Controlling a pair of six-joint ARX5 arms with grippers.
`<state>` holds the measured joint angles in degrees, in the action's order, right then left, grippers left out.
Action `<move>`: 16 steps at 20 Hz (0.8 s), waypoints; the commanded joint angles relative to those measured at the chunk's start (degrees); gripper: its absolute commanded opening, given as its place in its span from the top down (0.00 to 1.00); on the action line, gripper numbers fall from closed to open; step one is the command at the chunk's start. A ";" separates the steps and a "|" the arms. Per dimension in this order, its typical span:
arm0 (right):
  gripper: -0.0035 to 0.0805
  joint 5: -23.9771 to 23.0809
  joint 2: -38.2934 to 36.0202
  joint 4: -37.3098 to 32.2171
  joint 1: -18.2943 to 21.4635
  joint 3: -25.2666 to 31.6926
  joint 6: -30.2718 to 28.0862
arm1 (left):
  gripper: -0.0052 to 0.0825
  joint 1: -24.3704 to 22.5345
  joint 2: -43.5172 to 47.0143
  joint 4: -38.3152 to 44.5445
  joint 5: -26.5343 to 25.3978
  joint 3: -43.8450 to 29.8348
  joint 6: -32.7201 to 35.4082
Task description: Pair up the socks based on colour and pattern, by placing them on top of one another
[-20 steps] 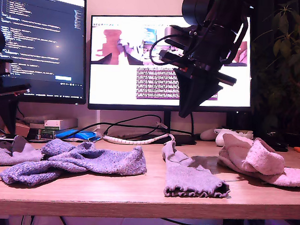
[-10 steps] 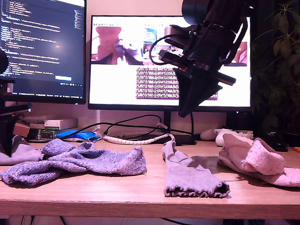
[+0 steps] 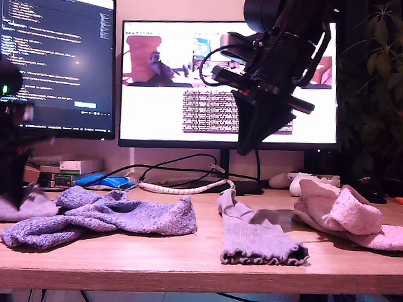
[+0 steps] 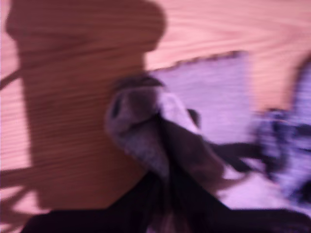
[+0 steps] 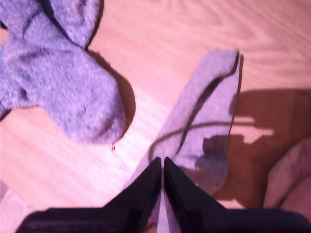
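A grey sock with a frilly cuff (image 3: 19, 204) lies at the exterior view's left, and my first gripper (image 3: 13, 192) is down on it. The blurred first wrist view shows that grey sock (image 4: 146, 126) bunched up between the dark fingers (image 4: 194, 194), so it is shut on it. Two speckled blue-purple socks (image 3: 120, 214) lie in a heap beside it. Another grey sock (image 3: 255, 236) lies mid-table. Pale pink socks (image 3: 348, 212) sit at the exterior view's right. My second gripper (image 3: 244, 151) hangs shut and empty high above the middle grey sock (image 5: 209, 111).
Two monitors (image 3: 191, 78) stand behind the wooden table (image 3: 184, 270), with cables (image 3: 180, 187) and small boxes (image 3: 75, 168) along the back. A white game controller (image 3: 301, 181) lies behind the pink socks. A plant (image 3: 383, 78) stands at the exterior view's right.
My first arm has come down from the exterior view's left onto the grey sock there and closed on it, bunching it. My second arm has hardly moved.
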<state>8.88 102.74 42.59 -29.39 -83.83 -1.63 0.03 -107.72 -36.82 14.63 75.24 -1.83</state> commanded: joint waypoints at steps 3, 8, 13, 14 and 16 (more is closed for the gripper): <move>0.97 5.38 -0.70 -3.85 -0.61 0.63 -1.97 | 0.97 2.01 9.49 1.18 5.31 -0.96 1.20; 0.97 15.45 -0.70 -9.81 -0.61 0.63 -6.03 | 0.97 4.76 16.22 1.36 11.96 -0.96 5.31; 0.65 24.46 -0.68 -18.95 -1.25 0.63 -5.60 | 0.97 6.14 20.35 1.53 18.25 -0.96 5.33; 0.55 27.36 -0.68 -20.96 -1.44 0.63 -5.62 | 0.97 6.38 20.79 1.53 19.85 -0.96 5.33; 0.52 30.88 -0.68 -24.83 -2.54 0.63 -6.45 | 0.97 6.91 21.18 1.14 23.37 -0.96 5.49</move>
<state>38.76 102.74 19.20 -30.94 -83.81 -7.42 6.37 -87.18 -35.79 36.97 75.09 3.31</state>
